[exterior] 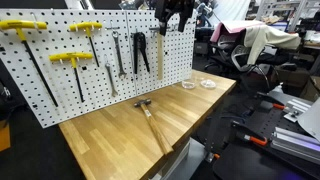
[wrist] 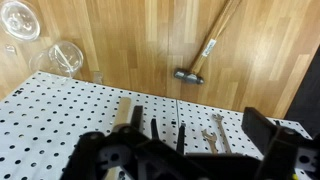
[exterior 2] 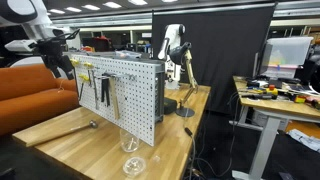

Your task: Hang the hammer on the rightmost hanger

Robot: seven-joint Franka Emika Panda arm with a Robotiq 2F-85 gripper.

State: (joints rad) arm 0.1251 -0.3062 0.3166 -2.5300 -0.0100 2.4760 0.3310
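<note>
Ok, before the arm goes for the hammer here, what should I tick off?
1. Is the hammer free to grasp: ok, it lies flat on the table with nothing touching it.
2. Is the gripper empty: ok, it is open with nothing between the fingers.
3. Is the gripper above the hammer: not ok, it hangs over the pegboard top.
4. Is the rightmost hanger free: cannot tell, too small.
5. Are the glass dishes clear of the hammer: ok, apart.

Tabletop (exterior: 100,135) around hammer (exterior: 153,123) open; pegboard (exterior: 40,95) with hanging tools (exterior: 140,52) behind; glass dishes (exterior: 208,83) well apart.
</note>
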